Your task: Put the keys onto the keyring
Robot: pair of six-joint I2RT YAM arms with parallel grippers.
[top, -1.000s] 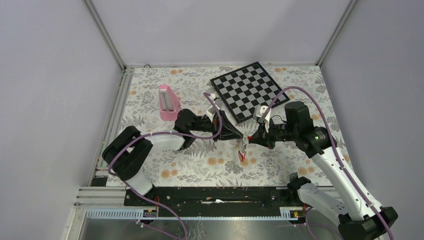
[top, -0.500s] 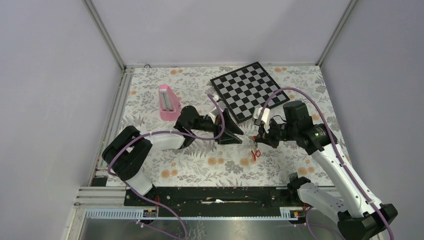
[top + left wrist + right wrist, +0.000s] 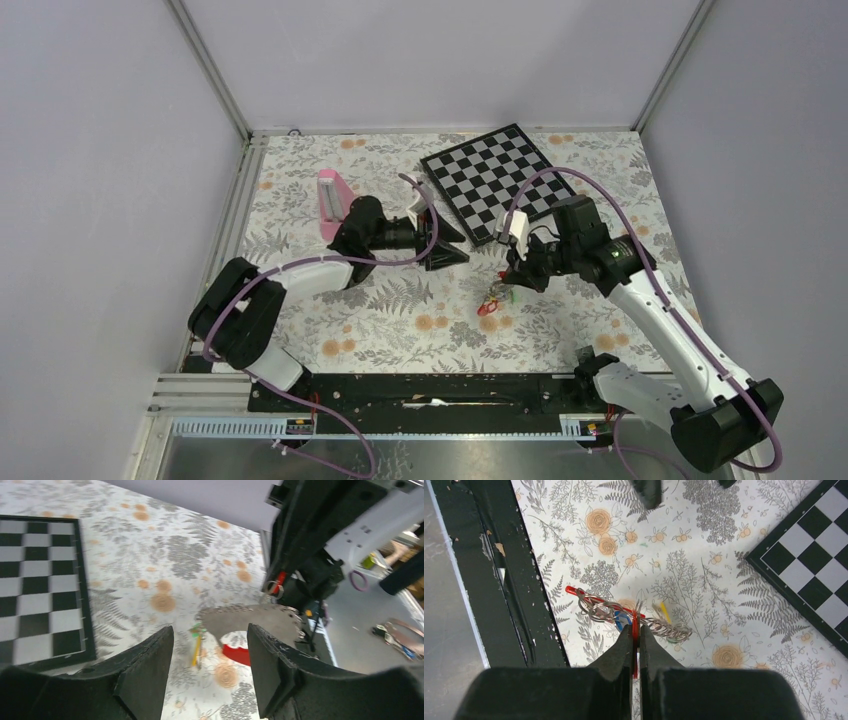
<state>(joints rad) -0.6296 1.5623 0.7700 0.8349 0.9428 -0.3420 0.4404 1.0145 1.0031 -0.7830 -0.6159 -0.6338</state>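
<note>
Pinched the keyring (image 3: 635,626) by its thin red side with the right gripper (image 3: 635,635), jaws shut tight on it. Hung it well above the floral table (image 3: 400,330), right of centre, just nearer than the near corner of the checkerboard (image 3: 490,180). Bunched the keys (image 3: 599,611) against the ring in a smeared silver tangle, with a blue tag (image 3: 621,621) and a yellow tag (image 3: 665,611) poking out. Held the left gripper (image 3: 209,630) wide and empty, just left of the bunch, fingers (image 3: 145,672) aimed at it. Left the pink block (image 3: 333,203) lying well off to the far left.

Read as a pause in the threading step, with the ring steadied on one side and nothing in hand on the other. Called next, probably, for finding any key not on the loop, pinching it by its tag and lining its hole up with the ring's opening.

Spotted no loose key in any view. Could not make out how many keys hung on the ring, nor whether each was truly threaded: too blurred close up, too small from above. Could only guess at the loop's grey side in a blurred arc in the left wrist view.
</note>
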